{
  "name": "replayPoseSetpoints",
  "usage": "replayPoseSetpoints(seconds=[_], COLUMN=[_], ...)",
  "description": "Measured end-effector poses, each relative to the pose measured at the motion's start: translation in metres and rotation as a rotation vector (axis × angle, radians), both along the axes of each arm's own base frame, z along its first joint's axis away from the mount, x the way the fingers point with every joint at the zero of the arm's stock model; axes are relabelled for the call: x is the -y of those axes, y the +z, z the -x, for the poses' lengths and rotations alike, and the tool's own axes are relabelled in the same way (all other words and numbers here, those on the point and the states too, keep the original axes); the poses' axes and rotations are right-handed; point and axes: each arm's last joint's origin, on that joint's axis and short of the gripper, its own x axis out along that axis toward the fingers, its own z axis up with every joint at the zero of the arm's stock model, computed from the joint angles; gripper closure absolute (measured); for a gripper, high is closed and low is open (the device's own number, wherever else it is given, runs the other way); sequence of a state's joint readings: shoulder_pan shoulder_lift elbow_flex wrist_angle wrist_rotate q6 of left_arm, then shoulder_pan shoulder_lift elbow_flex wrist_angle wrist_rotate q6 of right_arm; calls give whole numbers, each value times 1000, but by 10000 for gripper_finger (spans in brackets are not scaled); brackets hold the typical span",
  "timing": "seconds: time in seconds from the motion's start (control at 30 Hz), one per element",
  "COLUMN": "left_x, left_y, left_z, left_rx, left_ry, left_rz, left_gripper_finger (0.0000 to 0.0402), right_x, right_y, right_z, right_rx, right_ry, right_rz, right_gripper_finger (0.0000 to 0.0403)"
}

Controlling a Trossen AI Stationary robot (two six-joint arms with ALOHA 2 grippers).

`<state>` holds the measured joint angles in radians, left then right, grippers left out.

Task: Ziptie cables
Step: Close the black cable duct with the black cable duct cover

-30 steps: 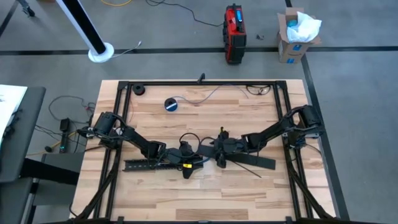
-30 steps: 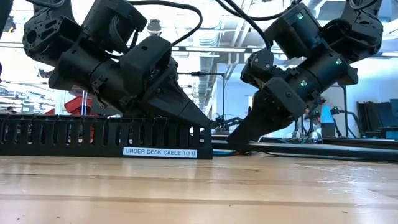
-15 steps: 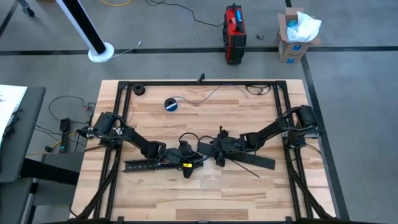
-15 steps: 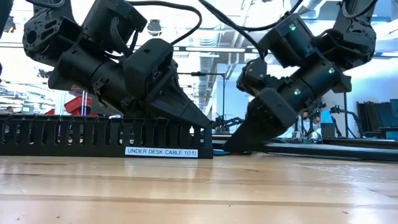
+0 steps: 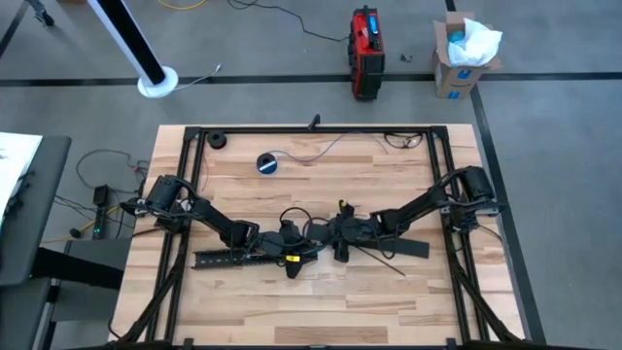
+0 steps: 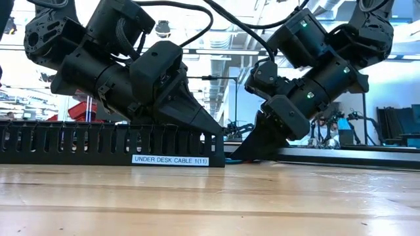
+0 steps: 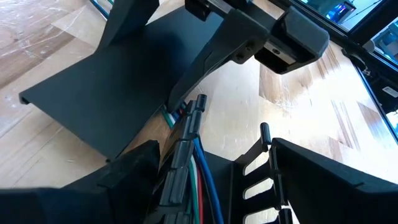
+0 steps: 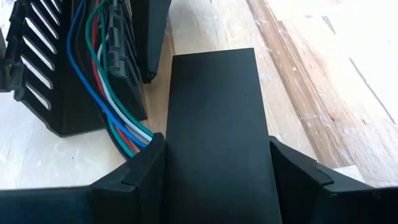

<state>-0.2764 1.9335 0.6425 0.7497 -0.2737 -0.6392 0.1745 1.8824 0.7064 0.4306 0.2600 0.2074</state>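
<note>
A black slotted cable tray (image 5: 228, 259) lies left of centre, labelled "UNDER DESK CABLE" (image 6: 169, 160). The cables (image 7: 198, 177), thin blue, green, white and red wires, run inside its right end and show in the right wrist view too (image 8: 99, 93). My left gripper (image 5: 293, 239) reaches in from the left and is shut across that end (image 7: 214, 180). My right gripper (image 5: 337, 235) comes from the right, shut on a long flat black strip (image 8: 217, 106), close to the tray's end. My left gripper has its two fingers outside the tray's two slotted walls (image 7: 249, 180) at the right end, with the cables between the walls. The fingers slant down from the table's left (image 6: 197, 121). The tray rests on the table. My right gripper pinches the flat strip by its two long edges (image 8: 180, 140) near its left end. The fingers lie along the strip and slant down from the table's right. The rest of the strip (image 5: 398, 247) runs back under the arm toward the right.
A blue-and-black tape roll (image 5: 268, 162) and a small black round part (image 5: 217, 140) lie at the far left. Loose thin wire (image 5: 326, 146) runs along the far edge. A thin dark strip (image 5: 389, 263) lies near the flat strip. Black frame rails (image 5: 194, 194) border the table.
My right gripper has moved toward the table's left, closer to my left gripper and the tray's end, and has tipped lower. The flat strip has slid left with it. The tray has shifted very slightly.
</note>
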Motion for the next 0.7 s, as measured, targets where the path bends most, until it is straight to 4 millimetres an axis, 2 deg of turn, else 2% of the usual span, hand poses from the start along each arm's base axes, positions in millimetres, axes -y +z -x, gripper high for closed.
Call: replayPoseSetpoints(seconds=[0.23, 0.47, 0.6, 0.7], left_x=[0, 0, 2, 6], left_y=[0, 0, 2, 2], left_z=[0, 0, -1, 0], left_rx=[0, 6, 16, 16], left_ry=[-5, -34, -81, -126], left_rz=[-7, -46, -64, -105], left_gripper_finger=[104, 104, 104, 104], right_x=[0, 2, -7, -16], right_y=[12, 47, 65, 68], right_z=[-1, 8, 12, 14], right_rx=[12, 46, 85, 90], right_ry=[6, 1, 84, 154], right_rz=[6, 27, -34, -95], right_gripper_finger=[190, 190, 190, 190])
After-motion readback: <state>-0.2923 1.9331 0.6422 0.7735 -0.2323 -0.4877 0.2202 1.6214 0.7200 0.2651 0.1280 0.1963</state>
